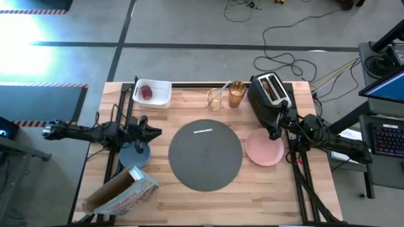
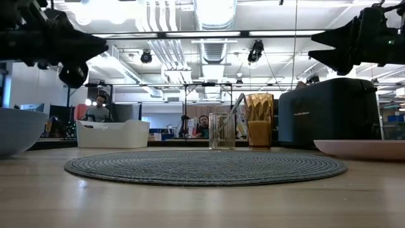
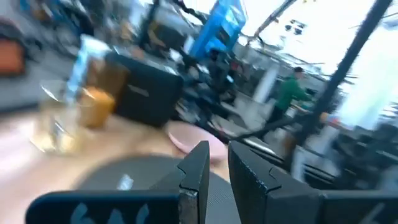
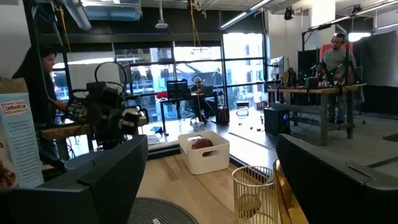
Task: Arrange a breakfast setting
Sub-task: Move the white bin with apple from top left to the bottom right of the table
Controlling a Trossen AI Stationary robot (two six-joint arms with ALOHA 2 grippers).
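**Operator:** Surface (image 1: 189, 202) first: wooden, with the big grey mat (image 1: 206, 155) lying flat in the middle and nothing on it that I can name, only a small pale glint near its far edge. I count that as the centre of the setting.

**Partner:** What sits around it?

**Operator:** On my right, the black toaster (image 1: 270, 94) with toast in its slots, and the pink plate (image 1: 264, 149) just beside the mat's right edge. On my left, a cereal box (image 1: 120, 192) standing upright and the blue bowl (image 1: 134, 155) just off the mat's left edge. At the far edge are the white tray (image 1: 152, 93) with the apple (image 1: 146, 92), a clear glass (image 1: 215, 99) and the amber tumbler (image 1: 237, 94).

**Partner:** And the tools?

**Operator:** Left tool (image 1: 151, 132) hangs above the bowl's far side, fingers nearly together, holding nothing I can see. Right tool (image 1: 275, 130) hovers between toaster and plate, fingers spread wide, empty.

**Partner:** What does the next move turn on?

**Operator:** My judgement: the plate lies directly under the right tool, and the mat lies to its left, so the right arm is nearer.
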